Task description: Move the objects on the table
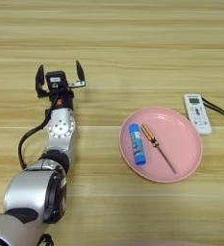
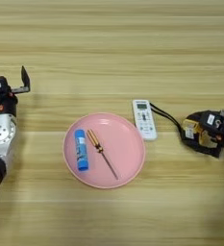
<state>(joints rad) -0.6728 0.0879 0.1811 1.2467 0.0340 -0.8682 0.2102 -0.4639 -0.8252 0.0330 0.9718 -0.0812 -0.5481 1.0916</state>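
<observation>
The blue glue stick (image 1: 137, 143) and screwdriver (image 1: 157, 147) lie on the pink plate (image 1: 190, 158) right of centre, with the white remote (image 2: 144, 119) just beside it. The left gripper (image 1: 59, 77), upper left, is spread wide and holds nothing. At right, the right gripper (image 2: 218, 139) pinches the tape measure (image 2: 196, 132).

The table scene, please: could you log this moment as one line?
left gripper: open, empty, left of plate | plate: glue stick, screwdriver | remote: beside plate | tape measure: far right

Round pink plate (image 2: 128, 166) lying flat at centre-right of the wood, rim apparently passing just beside a neighbouring item on its upper right, possibly touching; shallow raised edge showing.
</observation>
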